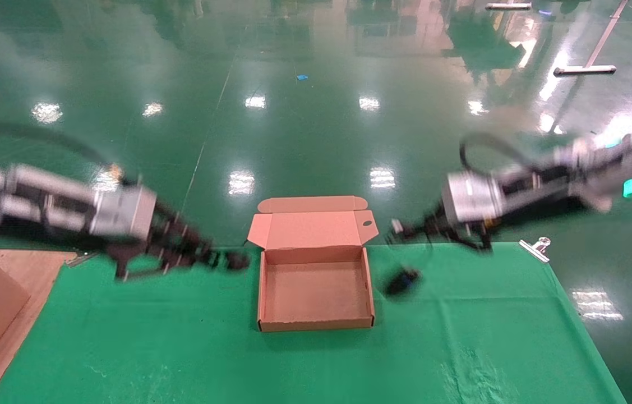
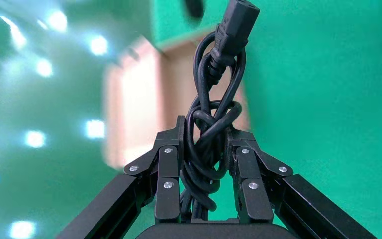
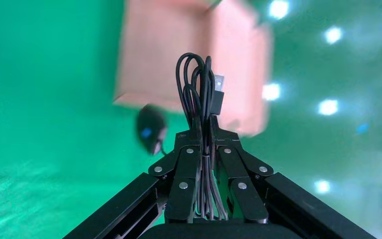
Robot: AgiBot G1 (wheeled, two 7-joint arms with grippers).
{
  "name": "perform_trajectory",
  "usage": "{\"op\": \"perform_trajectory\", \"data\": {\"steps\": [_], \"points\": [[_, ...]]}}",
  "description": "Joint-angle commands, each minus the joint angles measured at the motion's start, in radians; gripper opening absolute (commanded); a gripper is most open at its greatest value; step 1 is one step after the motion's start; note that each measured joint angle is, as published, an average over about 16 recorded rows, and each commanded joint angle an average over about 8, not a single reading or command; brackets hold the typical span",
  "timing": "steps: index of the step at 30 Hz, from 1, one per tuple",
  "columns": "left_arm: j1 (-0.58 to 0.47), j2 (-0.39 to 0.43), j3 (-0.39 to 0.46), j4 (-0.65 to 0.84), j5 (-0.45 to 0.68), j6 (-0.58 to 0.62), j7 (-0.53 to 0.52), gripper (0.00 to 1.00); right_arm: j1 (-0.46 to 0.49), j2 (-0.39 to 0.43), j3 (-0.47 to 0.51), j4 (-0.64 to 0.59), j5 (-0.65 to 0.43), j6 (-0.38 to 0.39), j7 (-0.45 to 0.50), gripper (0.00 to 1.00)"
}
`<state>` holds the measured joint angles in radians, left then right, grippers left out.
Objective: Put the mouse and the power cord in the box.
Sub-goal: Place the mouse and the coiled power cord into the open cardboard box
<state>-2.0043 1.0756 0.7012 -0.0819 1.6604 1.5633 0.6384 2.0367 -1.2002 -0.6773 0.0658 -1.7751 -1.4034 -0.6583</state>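
Mouse (image 1: 402, 280) dangles right of the box (image 1: 316, 322) because my right gripper (image 3: 206, 132) pinches its cable; left gripper (image 2: 206, 144) clamps the power cord (image 2: 214, 109), both raised for dropping in.

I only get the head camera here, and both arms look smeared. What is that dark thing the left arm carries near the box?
Observer: The left wrist view shows the left gripper shut on the power cord, a knotted bundle of thick black cable with a plug end sticking out past the fingers.
Operator: And the right arm, is it gripping the mouse body?
Observer: No. The right gripper pinches the folded thin cable, with the USB plug beside the loops; the mouse hangs free below on that cable.
Operator: Is anything in the box yet?
Observer: The box is open, and its floor looks bare.
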Motion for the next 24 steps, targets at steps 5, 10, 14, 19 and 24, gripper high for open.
{"op": "perform_trajectory", "data": {"steps": [5,10,14,19,24], "points": [[-0.102,0.064,-0.006,-0.005,-0.014,-0.006,-0.015,0.00,0.109,-0.056,0.013,0.011,0.018,-0.002,0.027,0.00],[-0.126,0.111,-0.008,0.007,-0.017,-0.055,-0.012,0.00,0.144,-0.102,0.013,0.002,0.017,0.021,0.031,0.00],[-0.108,0.148,-0.006,0.011,-0.014,-0.107,0.018,0.00,0.147,-0.111,0.013,-0.013,0.018,0.018,0.023,0.00],[-0.030,0.201,-0.008,-0.002,-0.017,-0.192,0.127,0.00,0.146,-0.100,0.016,-0.030,0.024,-0.018,0.003,0.00],[0.092,0.253,-0.039,-0.011,-0.061,-0.354,0.248,0.00,0.137,-0.079,0.026,-0.048,0.038,-0.064,-0.014,0.00]]}}
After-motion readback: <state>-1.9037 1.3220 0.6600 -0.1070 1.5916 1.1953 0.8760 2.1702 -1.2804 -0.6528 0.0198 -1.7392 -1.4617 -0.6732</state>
